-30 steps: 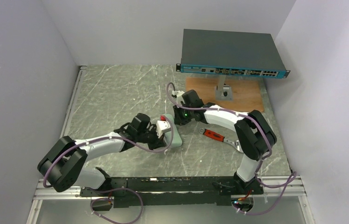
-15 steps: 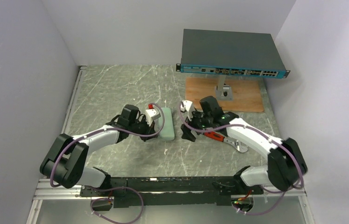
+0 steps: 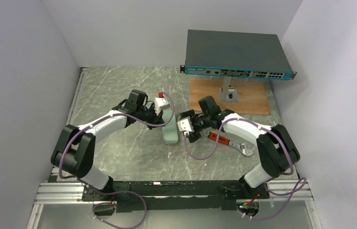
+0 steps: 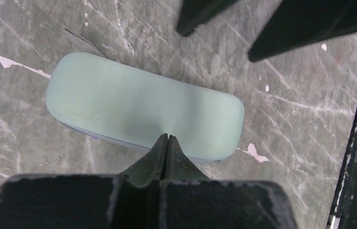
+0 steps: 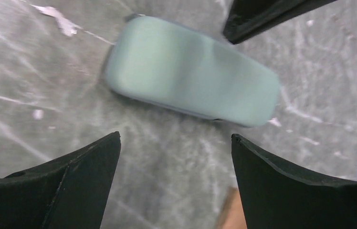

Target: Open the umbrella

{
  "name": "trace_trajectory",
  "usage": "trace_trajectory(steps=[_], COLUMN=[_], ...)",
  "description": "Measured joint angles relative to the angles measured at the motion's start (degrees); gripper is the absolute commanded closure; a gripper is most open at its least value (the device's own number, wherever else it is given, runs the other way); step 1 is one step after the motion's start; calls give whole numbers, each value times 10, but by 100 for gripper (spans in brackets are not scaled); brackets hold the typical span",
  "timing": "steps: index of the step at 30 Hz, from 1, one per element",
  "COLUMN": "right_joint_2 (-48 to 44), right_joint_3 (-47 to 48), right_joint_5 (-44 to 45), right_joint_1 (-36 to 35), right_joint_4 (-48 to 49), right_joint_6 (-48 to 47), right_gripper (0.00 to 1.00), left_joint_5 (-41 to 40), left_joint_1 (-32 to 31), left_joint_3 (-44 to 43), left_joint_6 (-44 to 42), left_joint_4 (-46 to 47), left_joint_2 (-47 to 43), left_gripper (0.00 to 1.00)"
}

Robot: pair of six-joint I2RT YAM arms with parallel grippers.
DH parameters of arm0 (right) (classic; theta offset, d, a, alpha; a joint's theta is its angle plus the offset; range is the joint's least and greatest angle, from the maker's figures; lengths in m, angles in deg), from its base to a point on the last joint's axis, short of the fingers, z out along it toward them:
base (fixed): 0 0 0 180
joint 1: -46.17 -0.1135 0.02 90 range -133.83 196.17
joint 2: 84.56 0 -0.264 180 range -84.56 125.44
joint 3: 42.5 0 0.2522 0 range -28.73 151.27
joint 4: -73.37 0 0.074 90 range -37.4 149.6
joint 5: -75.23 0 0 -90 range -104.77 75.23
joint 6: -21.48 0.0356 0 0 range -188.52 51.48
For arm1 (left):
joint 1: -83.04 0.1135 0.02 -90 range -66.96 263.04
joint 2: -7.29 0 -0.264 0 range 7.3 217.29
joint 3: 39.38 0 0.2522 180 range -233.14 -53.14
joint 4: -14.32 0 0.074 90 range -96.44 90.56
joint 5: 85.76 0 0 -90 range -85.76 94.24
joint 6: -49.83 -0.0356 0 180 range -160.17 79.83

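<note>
Either side of the mint-green case (image 3: 170,130), left pincer (image 4: 167,138) reaches in clenched empty, right pincer (image 5: 175,137) released.

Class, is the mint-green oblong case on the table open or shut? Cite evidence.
Shut. The mint-green oblong case lies flat, both halves together, only a thin seam along its edge; nothing inside shows.

Case (image 5: 191,76) smeared by blur in right wrist view, its near edge hidden behind left gripper (image 4: 167,139) in left wrist view; red-handled tool (image 3: 218,138) is an adjustable wrench.
</note>
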Motion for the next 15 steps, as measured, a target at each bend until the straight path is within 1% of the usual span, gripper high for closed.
trace_trajectory(steps=[1,4,5,7,8,9,12,13,15], right_joint_2=[15,44,54,69,77,89,121,139,170], right_joint_3=[15,53,65,80,88,98,128,150,187], right_joint_5=[-7,-26,-34,-45,-52,-59,-73,-79,-84], right_joint_1=[4,13,16,20,22,23,26,27,27], right_joint_4=[0,-1,-1,-5,-11,-23,-73,-109,-165], right_joint_6=[-21,-80,-104,-147,-172,-208,-301,-336,-375], right_gripper=[13,12,12,11,11,10,9,9,9], left_joint_5=[-1,-3,-3,1,2,3,7,9,12], left_joint_1=[1,5,8,21,28,36,49,49,47], left_joint_3=[-8,-12,-5,28,46,70,125,139,149], left_joint_6=[-17,-72,-93,-120,-127,-127,-118,-110,-97], left_joint_4=[-17,-53,-61,-66,-67,-63,-47,-35,-20], left_joint_2=[0,-5,-13,-45,-65,-95,-181,-210,-239], left_gripper=[95,60,51,28,8,1,0,0,0])
